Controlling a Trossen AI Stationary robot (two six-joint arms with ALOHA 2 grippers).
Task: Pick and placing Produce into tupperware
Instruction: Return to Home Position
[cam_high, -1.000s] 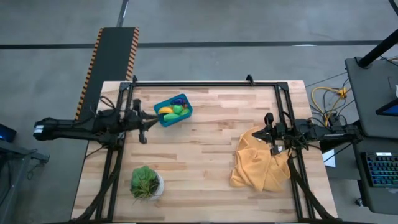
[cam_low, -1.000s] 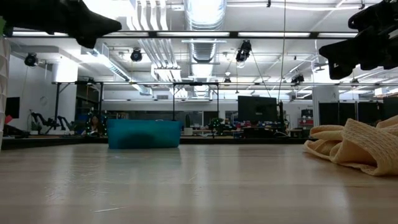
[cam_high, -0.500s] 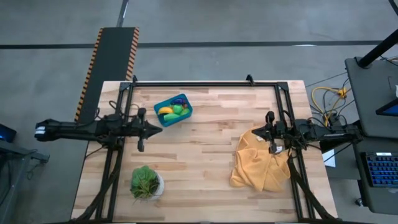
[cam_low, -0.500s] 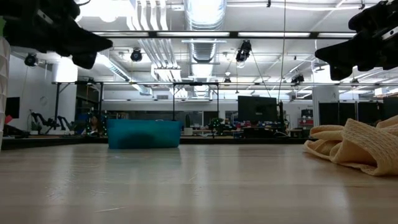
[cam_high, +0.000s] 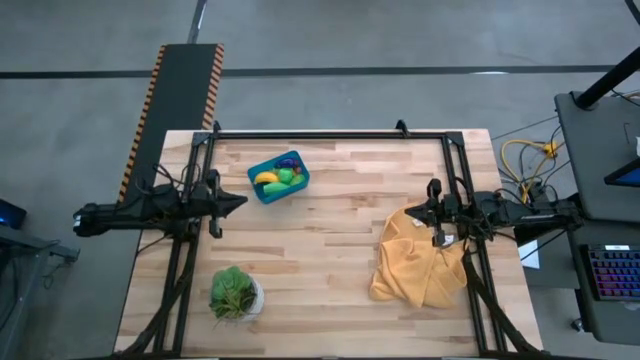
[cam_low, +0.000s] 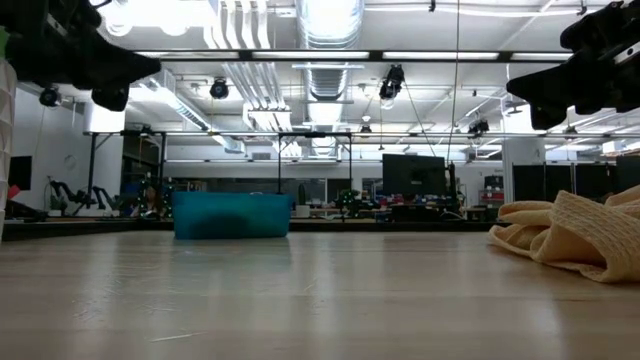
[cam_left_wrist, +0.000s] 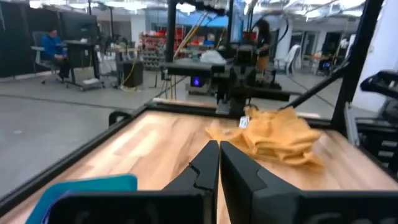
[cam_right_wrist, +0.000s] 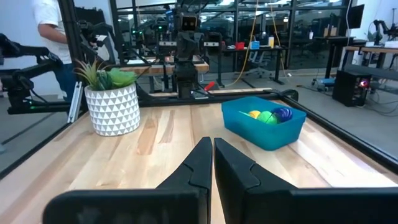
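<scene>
high view: the tupperware (cam_high: 258, 190) sits in the upper left part of the table, its long side slanting up to the right, with the produce (cam_high: 275, 177) inside it. the left gripper (cam_high: 238, 200) is just lower left of it, much nearer than the right gripper (cam_high: 415, 213) by the cloth (cam_high: 420, 265).

low view: the tub stands centre-left.

wrist views: both pairs of fingers (cam_left_wrist: 205, 168) (cam_right_wrist: 199, 162) are pressed together, holding nothing. i judge no piece is left to pick.

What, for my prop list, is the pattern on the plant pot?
The pot is white with grey triangles, clearest in the right wrist view.
</scene>
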